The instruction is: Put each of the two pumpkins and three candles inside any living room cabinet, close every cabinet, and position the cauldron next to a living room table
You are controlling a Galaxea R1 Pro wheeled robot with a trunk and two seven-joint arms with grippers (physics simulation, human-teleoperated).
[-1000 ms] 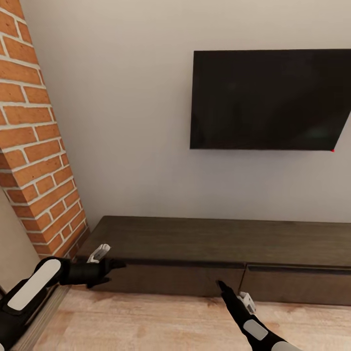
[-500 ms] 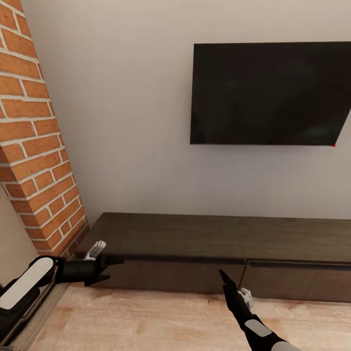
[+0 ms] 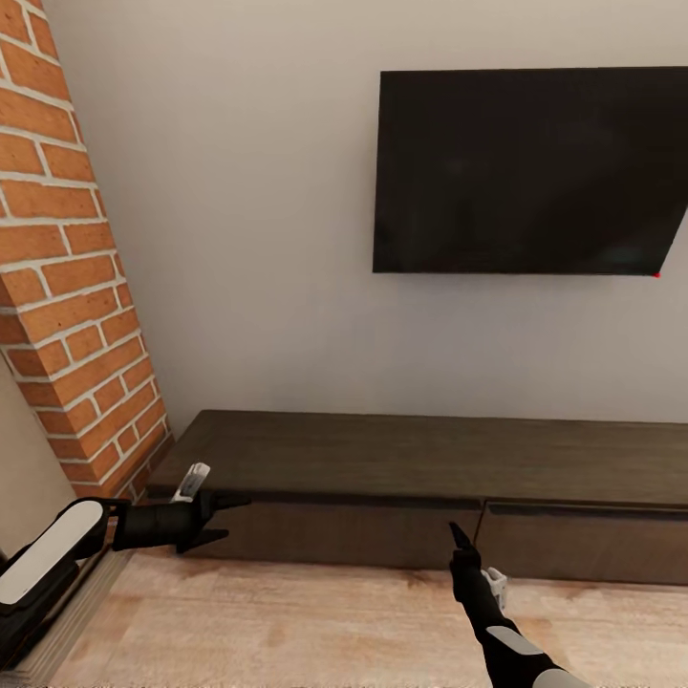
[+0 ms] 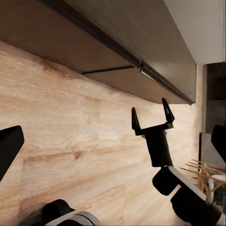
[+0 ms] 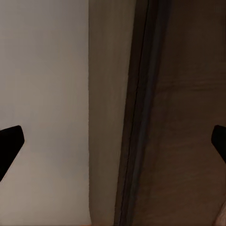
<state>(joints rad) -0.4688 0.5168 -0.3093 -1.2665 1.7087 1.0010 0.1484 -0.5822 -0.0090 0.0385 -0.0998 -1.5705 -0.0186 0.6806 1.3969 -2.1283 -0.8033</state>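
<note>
My right gripper has moved in toward the cabinet, and my left gripper has eased right along its front.

Head view: drawers shut; cabinet runs left-right, just ahead of both grippers.

Left wrist: right gripper spread, empty.

Right wrist: fingertips wide apart, facing the cabinet front.

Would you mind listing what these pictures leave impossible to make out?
- Cabinet interior: head view, hidden behind its drawer fronts.
- Cabinet's far right end: head view, cut off by the frame edge.
- Thin sticks beside the right gripper: left wrist view, too small to identify.
</note>
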